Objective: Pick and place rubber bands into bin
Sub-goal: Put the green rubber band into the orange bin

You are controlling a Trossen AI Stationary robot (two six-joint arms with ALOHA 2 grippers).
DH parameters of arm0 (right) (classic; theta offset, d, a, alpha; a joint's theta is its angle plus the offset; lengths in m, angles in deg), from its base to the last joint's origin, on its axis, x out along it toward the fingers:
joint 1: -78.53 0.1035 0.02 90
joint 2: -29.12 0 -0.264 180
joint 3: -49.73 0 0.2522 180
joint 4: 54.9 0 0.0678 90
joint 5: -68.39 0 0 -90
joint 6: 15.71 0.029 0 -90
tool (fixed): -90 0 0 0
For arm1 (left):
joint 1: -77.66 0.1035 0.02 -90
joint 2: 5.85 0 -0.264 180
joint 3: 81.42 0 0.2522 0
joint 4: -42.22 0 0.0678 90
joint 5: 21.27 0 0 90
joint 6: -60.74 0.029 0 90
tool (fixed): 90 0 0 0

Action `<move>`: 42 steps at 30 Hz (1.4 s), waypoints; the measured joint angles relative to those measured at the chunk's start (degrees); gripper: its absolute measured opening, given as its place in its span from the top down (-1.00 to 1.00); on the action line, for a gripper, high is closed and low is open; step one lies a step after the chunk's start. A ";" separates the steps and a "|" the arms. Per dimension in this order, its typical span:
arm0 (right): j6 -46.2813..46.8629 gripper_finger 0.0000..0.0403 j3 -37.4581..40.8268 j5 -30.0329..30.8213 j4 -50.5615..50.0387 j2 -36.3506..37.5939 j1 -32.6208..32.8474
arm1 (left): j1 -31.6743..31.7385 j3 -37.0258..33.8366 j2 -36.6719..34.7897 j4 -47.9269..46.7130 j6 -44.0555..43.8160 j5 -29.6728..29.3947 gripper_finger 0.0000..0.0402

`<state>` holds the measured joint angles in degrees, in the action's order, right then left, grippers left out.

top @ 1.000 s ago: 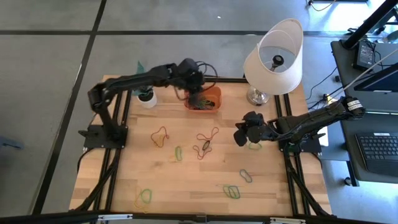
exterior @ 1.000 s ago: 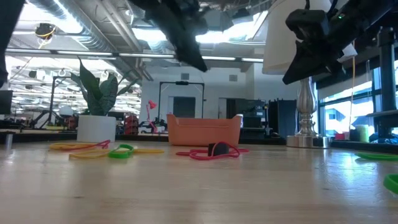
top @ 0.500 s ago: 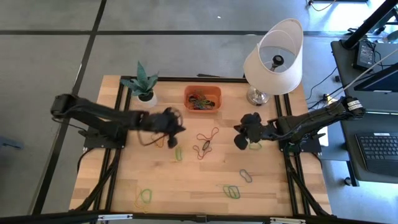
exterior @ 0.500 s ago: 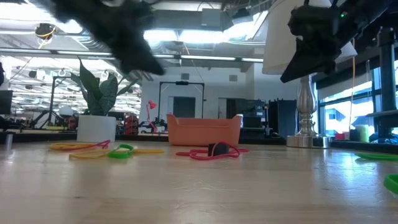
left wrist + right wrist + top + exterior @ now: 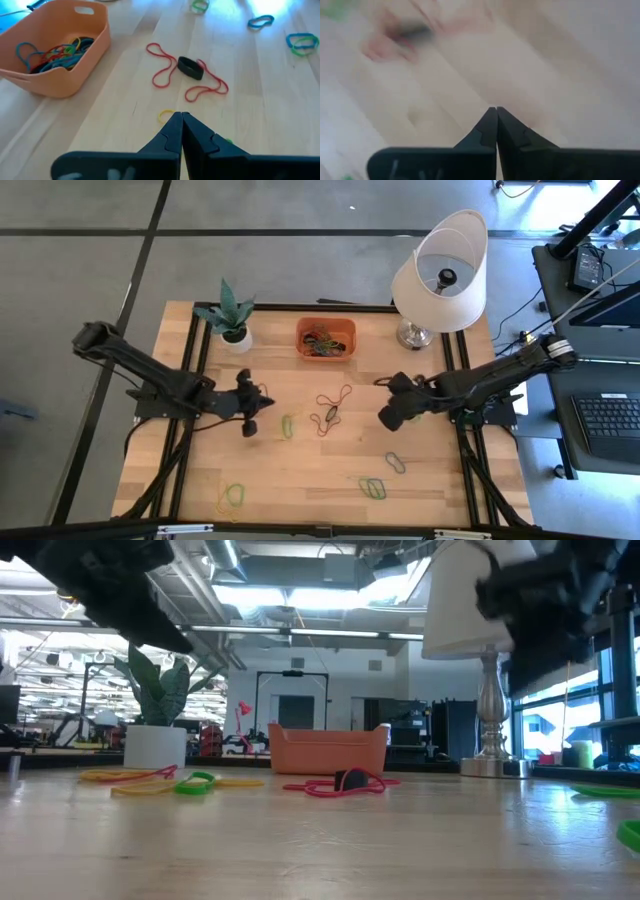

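Rubber bands lie scattered on the wooden table: two red loops (image 5: 333,400) (image 5: 187,80) with a black band (image 5: 190,68) across them, a green one (image 5: 287,426), a grey-blue one (image 5: 396,462), and more green (image 5: 372,488) and yellow-green (image 5: 232,498) ones near the near edge. The orange bin (image 5: 326,338) (image 5: 55,47) at the far edge holds several bands. My left gripper (image 5: 256,412) (image 5: 180,116) hovers shut over the table's left-middle, just short of a small yellow loop (image 5: 166,116). My right gripper (image 5: 388,420) (image 5: 496,109) hangs shut over the table's right side.
A white plant pot (image 5: 236,335) stands left of the bin at the far edge. A lamp with a white shade (image 5: 440,270) stands right of the bin. Bare wood lies between the scattered bands in the table's middle and near part.
My left arm has swung fast from above the bin toward the table's left and near side and now hangs over the left-middle. My right gripper has shifted a little toward the near edge. The bands on the table have stayed where they were.
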<state>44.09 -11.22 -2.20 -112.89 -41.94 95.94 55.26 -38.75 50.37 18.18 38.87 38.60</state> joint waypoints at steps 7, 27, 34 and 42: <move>7.55 0.88 -0.25 -11.53 -10.26 -7.17 -0.02 | -1.96 0.00 -5.50 -8.51 0.02 0.09 0.99; 7.48 0.55 4.31 -17.00 -0.71 -22.27 -2.75 | -4.56 -4.04 -21.81 -17.86 5.34 4.32 0.99; 8.98 0.95 0.94 -16.10 -1.14 -19.01 -3.55 | -4.56 -5.16 -23.68 -17.77 5.09 7.50 0.99; 10.69 0.99 -12.52 -6.47 -5.11 -16.53 -3.61 | -4.52 -5.16 -23.64 -16.02 8.77 7.20 0.99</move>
<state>54.78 -23.74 -8.68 -118.01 -58.47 92.32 50.74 -43.91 26.73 2.16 47.64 45.79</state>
